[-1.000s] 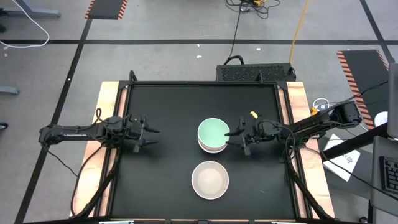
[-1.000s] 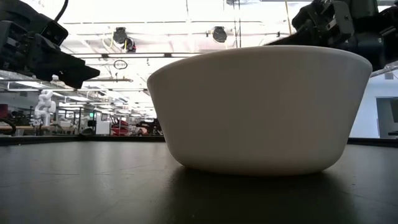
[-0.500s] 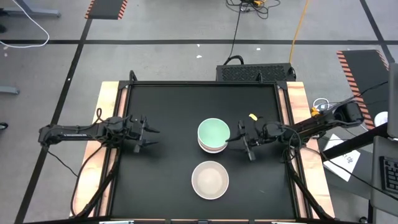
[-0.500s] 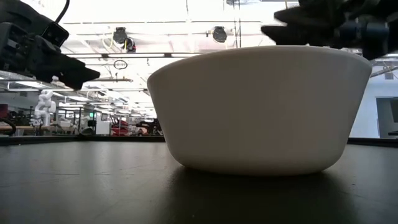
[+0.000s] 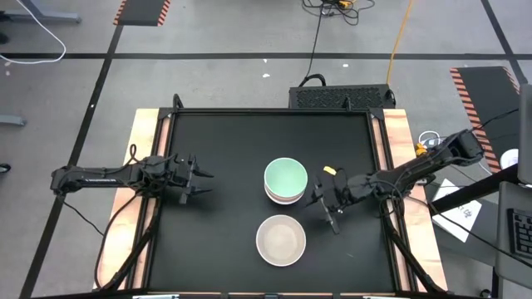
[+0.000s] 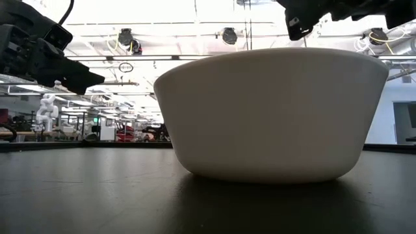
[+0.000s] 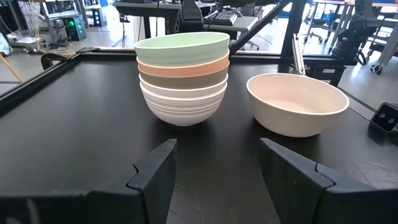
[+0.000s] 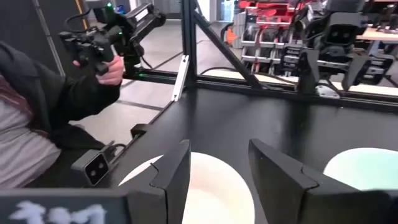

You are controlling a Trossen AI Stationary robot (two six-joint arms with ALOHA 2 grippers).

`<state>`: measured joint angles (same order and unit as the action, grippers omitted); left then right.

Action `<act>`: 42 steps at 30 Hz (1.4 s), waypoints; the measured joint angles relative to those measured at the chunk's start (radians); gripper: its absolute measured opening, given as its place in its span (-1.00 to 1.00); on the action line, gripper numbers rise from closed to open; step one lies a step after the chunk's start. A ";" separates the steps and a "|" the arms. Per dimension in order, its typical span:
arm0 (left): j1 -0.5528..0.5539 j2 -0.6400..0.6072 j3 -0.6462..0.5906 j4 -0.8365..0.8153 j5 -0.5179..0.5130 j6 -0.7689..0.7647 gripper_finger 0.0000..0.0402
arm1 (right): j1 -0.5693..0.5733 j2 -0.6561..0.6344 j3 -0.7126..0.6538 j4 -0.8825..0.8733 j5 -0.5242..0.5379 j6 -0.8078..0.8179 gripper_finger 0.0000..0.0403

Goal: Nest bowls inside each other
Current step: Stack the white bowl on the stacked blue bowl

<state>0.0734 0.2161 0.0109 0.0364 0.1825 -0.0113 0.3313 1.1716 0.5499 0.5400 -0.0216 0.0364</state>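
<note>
The cream-beige bowl (image 5: 281, 240) sits alone, just toward the table's front from the right gripper (image 5: 322, 206) — nearer arm, fingers parted and empty — beside the stack (image 5: 285, 182).

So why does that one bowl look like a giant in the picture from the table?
In the low view the cream-beige bowl sits right by the camera, filling the frame, and bright ceiling lights wash out the room behind it; in the high view it looks as small as the stack of bowls beside it.
</note>
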 joint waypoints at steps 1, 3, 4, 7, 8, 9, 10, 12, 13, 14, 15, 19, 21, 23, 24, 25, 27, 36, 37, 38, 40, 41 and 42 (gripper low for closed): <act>0.000 0.000 0.000 0.000 0.000 0.000 0.12 | 0.004 0.000 0.000 -0.001 0.001 0.000 -0.23; 0.000 0.000 0.000 0.000 0.000 -0.002 0.12 | 0.011 0.000 0.000 0.000 0.002 0.007 -0.23; 0.000 0.000 0.000 0.000 0.000 -0.002 0.12 | 0.012 0.000 0.000 0.000 0.002 0.018 -0.23; 0.000 0.000 0.000 0.000 0.000 -0.003 0.12 | 0.020 0.004 0.000 -0.006 0.003 0.054 -0.23; 0.000 0.000 0.000 0.000 0.000 -0.003 0.12 | 0.023 0.010 0.000 -0.007 0.003 0.069 -0.23; 0.000 0.000 0.000 0.000 0.000 -0.003 0.12 | 0.026 0.018 0.000 -0.011 0.003 0.081 -0.23; 0.000 0.000 0.000 0.000 0.000 -0.003 0.12 | 0.031 0.021 0.000 -0.016 0.002 0.091 -0.23; 0.000 0.000 0.000 0.000 0.000 -0.002 0.12 | 0.043 0.030 0.000 -0.012 0.003 0.113 -0.23; 0.000 0.000 0.000 0.000 0.000 -0.002 0.12 | 0.047 0.036 0.000 -0.010 0.002 0.127 -0.23; 0.000 0.000 0.000 0.000 0.000 -0.002 0.12 | 0.054 0.041 0.000 -0.013 0.002 0.142 -0.23; 0.000 0.000 0.000 0.000 0.000 -0.002 0.12 | 0.060 0.045 0.000 -0.019 0.002 0.160 -0.22; 0.000 0.000 0.000 0.000 0.000 -0.003 0.12 | 0.073 0.054 0.000 -0.021 0.003 0.249 -0.14; 0.000 0.000 0.000 0.000 0.000 -0.003 0.12 | 0.074 0.054 0.000 -0.035 0.022 0.308 -0.09; 0.000 0.000 0.000 0.000 0.000 -0.003 0.12 | 0.073 0.054 0.000 -0.062 0.047 0.367 -0.03; 0.000 0.000 0.000 0.000 0.001 -0.003 0.12 | 0.073 0.054 0.000 -0.071 0.048 0.398 0.00; 0.000 0.000 0.000 0.000 0.001 -0.003 0.12 | 0.072 0.054 0.000 -0.077 0.048 0.433 0.03; 0.000 0.000 0.000 0.000 0.001 -0.004 0.12 | 0.073 0.054 0.000 -0.088 0.048 0.500 0.07; 0.000 0.000 0.000 0.000 0.001 -0.006 0.12 | 0.073 0.054 0.000 -0.227 0.048 0.735 0.10; 0.000 0.000 0.000 0.000 0.001 -0.006 0.12 | 0.073 0.054 0.000 -0.234 0.048 0.754 0.10; 0.000 0.000 0.000 0.000 0.001 -0.006 0.12 | 0.073 0.054 0.000 -0.242 0.048 0.769 0.10; 0.000 0.000 0.000 0.000 0.001 -0.006 0.12 | 0.073 0.054 0.000 -0.262 0.048 0.798 0.10; 0.000 0.000 0.000 0.000 0.001 -0.005 0.12 | 0.073 0.054 0.000 -0.277 0.047 0.810 0.10; 0.000 0.000 0.000 0.000 0.001 -0.003 0.12 | 0.073 0.054 0.000 -0.293 0.047 0.820 0.10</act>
<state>0.0731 0.2161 0.0109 0.0368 0.1837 -0.0138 0.4042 1.2255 0.5503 0.2467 0.0257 0.8566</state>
